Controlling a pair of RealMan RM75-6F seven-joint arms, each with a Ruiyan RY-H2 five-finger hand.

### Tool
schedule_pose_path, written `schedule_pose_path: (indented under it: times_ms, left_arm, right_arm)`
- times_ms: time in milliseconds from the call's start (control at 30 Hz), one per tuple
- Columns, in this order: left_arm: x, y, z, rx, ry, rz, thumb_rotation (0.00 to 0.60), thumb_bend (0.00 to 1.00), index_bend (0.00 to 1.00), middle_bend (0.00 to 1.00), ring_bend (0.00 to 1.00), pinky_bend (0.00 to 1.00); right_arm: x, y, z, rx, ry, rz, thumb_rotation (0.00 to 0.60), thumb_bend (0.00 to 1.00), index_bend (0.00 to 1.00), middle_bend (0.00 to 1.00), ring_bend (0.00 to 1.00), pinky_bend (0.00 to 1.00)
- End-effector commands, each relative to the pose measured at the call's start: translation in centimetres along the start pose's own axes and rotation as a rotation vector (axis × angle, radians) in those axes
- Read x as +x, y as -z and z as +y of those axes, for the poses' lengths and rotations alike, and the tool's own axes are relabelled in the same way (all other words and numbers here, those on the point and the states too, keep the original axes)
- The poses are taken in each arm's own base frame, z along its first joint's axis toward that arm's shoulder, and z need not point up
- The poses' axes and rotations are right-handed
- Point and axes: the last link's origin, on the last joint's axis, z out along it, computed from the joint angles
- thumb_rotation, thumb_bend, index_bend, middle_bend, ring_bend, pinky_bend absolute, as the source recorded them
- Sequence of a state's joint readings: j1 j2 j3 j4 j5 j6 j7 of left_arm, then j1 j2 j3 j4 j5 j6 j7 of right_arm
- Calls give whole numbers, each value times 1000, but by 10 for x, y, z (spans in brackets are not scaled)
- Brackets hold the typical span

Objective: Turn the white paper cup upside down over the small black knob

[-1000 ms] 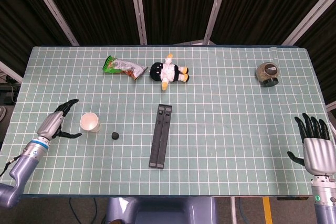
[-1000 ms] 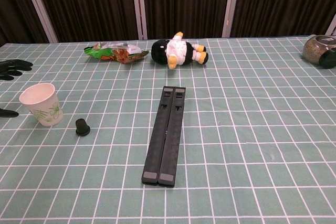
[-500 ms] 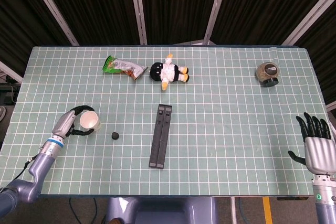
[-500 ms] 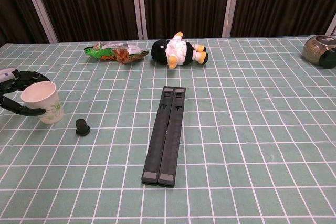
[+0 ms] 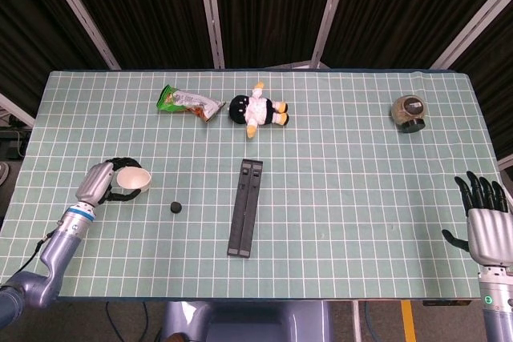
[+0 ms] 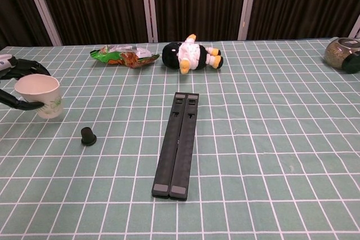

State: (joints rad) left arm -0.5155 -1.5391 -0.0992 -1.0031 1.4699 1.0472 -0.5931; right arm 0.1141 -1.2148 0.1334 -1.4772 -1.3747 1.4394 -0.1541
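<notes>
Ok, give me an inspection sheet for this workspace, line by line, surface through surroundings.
Surface: table covered by a green mat with a white grid.
Job's things: white paper cup mouth up, in the left hand; small black knob on the mat to its right, uncovered.
Clutter: snack packet, penguin plush, lidded jar, long black folded stand.
Hands: left hand has its fingers wrapped around the cup; right hand open, at the table's right edge.
Cables: thin cable along the left forearm.
Surroundings: dark curtains behind grey frame bars.

Left robot hand [image 6: 12, 82] mostly cut off at chest view's edge.
</notes>
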Motion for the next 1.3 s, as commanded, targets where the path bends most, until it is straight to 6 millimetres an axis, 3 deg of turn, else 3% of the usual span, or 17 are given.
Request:
schedule_pose_path:
  times_ms: [33,167,333,567,700,800,867,933,1000,1067,1200,1300]
  left_arm:
    - [25,-1,15,-88,-257,45,600,279,402,358,276,267]
    - [34,-3,26,-118,-555,47,600,278,402,348,272,267]
    - [26,-5,30,-141,-874,28,600,279,404,348,269,267]
    - [6,-7,28,-144,-1020,0,600,278,409,348,266,251]
    - [0,-8,27,-144,-1036,-5,600,280,409,338,257,238]
    - [-7,-8,25,-140,-1034,-18,600,279,389,267,209,199]
    - [-9,-8,24,-133,-1019,-25,600,278,326,175,134,151]
    - [-12,-7,24,-126,-990,-36,600,277,194,55,38,82]
    - [-13,-6,24,-124,-979,-44,600,278,69,5,2,38]
    - [-15,-4,24,-119,-960,-55,600,277,9,0,0,18]
    - [-16,0,27,-106,-828,-84,600,269,0,0,0,0]
    - [-9,3,29,-74,-610,-86,600,267,0,0,0,0]
  right_arm:
    - [-1,0,-1,1,0,-3,600,0,86,0,0,0]
    - [-1,-1,-2,1,2,-6,600,0,86,0,0,0]
    - [-2,-1,-2,-3,9,-6,600,0,86,0,0,0]
    - [-3,-1,-1,-10,12,-10,600,0,86,0,0,0]
    - [-3,-1,0,-12,11,-13,600,0,86,0,0,0]
    - [-4,-2,1,-16,13,-17,600,0,86,0,0,0]
    - [-4,-2,1,-16,14,-18,600,0,86,0,0,0]
    - [-4,-2,1,-17,14,-19,600,0,86,0,0,0]
    - [-4,-2,1,-18,14,-19,600,0,86,0,0,0]
    - [-4,-2,1,-19,15,-19,600,0,86,0,0,0]
    - [-4,-2,1,-18,17,-19,600,0,86,0,0,0]
    - [-4,-2,1,-18,16,-18,600,0,86,0,0,0]
